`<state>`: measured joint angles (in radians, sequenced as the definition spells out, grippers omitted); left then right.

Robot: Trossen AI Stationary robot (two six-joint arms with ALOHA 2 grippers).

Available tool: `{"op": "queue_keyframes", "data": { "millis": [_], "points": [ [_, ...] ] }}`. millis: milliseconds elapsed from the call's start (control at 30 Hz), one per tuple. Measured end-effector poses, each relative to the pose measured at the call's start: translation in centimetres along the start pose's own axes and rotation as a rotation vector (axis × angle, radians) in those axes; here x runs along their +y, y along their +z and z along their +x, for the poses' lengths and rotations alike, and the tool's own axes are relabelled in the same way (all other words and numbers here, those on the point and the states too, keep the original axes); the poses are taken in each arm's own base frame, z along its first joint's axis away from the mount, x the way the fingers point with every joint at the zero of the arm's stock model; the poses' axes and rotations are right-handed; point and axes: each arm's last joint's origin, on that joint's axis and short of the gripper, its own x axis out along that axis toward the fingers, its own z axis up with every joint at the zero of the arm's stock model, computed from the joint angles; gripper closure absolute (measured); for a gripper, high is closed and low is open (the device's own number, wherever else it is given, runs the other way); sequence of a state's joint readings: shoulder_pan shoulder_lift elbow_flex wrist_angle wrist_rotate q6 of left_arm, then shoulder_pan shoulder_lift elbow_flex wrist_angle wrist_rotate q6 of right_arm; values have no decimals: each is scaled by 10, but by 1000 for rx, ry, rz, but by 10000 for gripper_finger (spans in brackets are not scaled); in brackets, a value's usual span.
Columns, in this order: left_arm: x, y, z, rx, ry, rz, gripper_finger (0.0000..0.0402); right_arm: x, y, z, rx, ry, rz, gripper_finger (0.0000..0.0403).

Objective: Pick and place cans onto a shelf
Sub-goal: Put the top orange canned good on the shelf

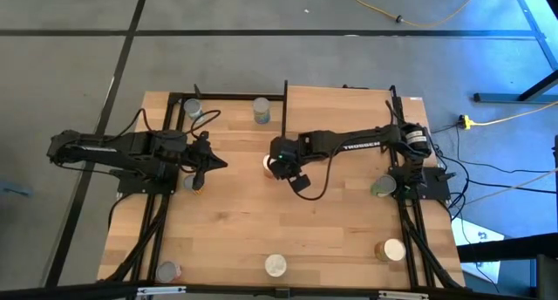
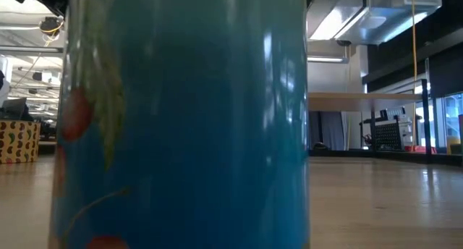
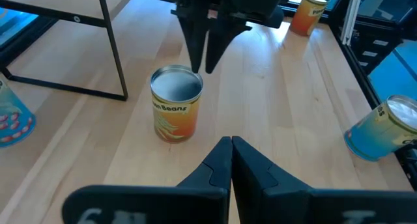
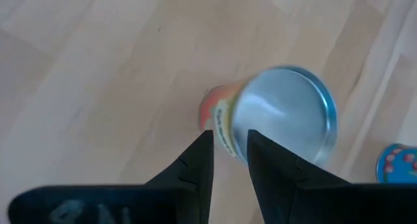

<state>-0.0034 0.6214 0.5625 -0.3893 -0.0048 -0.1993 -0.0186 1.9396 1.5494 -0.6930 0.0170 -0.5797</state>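
Observation:
An orange-and-yellow can [image 3: 176, 110] with a silvery lid stands upright on the tabletop near the middle; it also shows in the high view [image 1: 267, 163] and the right wrist view [image 4: 280, 116]. My right gripper [image 4: 229, 146] hangs just above this can's edge, pointing down. Its fingers are a narrow gap apart and hold nothing; it shows from the left wrist view too [image 3: 205, 58]. My left gripper [image 3: 231, 146] is shut and empty, level above the table to the can's left [image 1: 220, 165]. The shelf [image 1: 227, 117] with black posts lies at the far side, right of the middle, with two cans [image 1: 192, 108] [image 1: 261, 111] on the table to its left.
Other cans stand around: one by the left gripper [image 1: 196, 183], a green one [image 1: 382, 187] and an orange one [image 1: 390, 249] at the right, and two at the near edge [image 1: 167, 271] [image 1: 275, 265]. The blue near-edge can fills the low view [image 2: 181, 119]. Black frame posts [image 3: 111, 48] stand close by.

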Motion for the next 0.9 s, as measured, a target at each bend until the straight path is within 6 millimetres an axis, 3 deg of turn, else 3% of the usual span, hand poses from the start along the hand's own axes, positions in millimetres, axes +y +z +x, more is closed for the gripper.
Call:
{"op": "queue_keyframes", "data": {
  "millis": [300,667,767,900],
  "points": [
    [0,0,0,0,0,0,401,-9,-7,3,-14,33,26,308],
    [0,0,0,-1,0,0,401,-9,-6,21,-10,38,24,310],
    [0,0,0,-1,0,0,401,-9,-6,22,-15,36,45,329],
    [0,0,0,-1,0,0,401,-9,-6,23,-17,40,48,384]
  ]
}}
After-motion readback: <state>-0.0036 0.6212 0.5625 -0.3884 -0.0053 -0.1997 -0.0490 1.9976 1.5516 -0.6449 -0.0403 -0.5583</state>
